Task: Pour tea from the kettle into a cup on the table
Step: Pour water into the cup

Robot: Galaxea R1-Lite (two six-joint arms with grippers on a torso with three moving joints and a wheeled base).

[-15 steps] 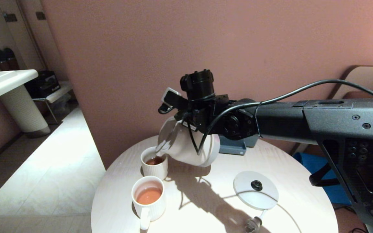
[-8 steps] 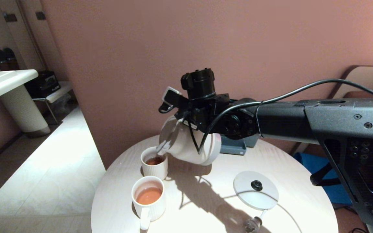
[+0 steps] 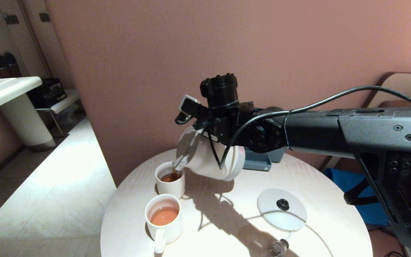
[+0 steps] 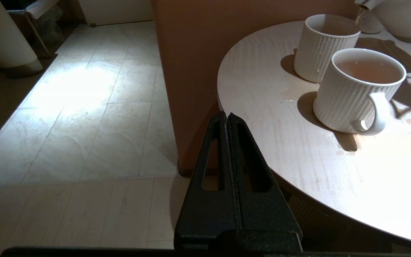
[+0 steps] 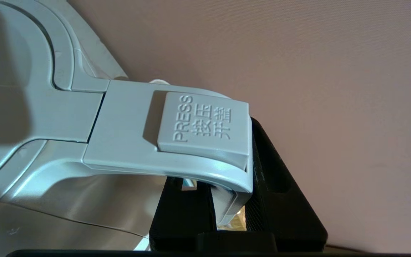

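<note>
White kettle point(image 3: 205, 157) tilted over far cup point(image 3: 170, 184); base point(image 3: 281, 210), near cup point(image 3: 163, 218) alongside

Dark grey right arm point(image 3: 334, 134) w/ black cable, screws.

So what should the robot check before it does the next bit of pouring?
1. Right pincer shut on the kettle's handle: ok.
2. Kettle tilted, spout over the far cup: ok.
3. Far cup's level: tea sits below the rim in the head view, so there is room: ok.
4. Near cup already holds tea and stands apart from the spout: ok.
5. Table dry: not ok, small wet spots show by the cups in the left wrist view.
6. Left pincer shut, off the table's edge, out of the way: ok.
</note>
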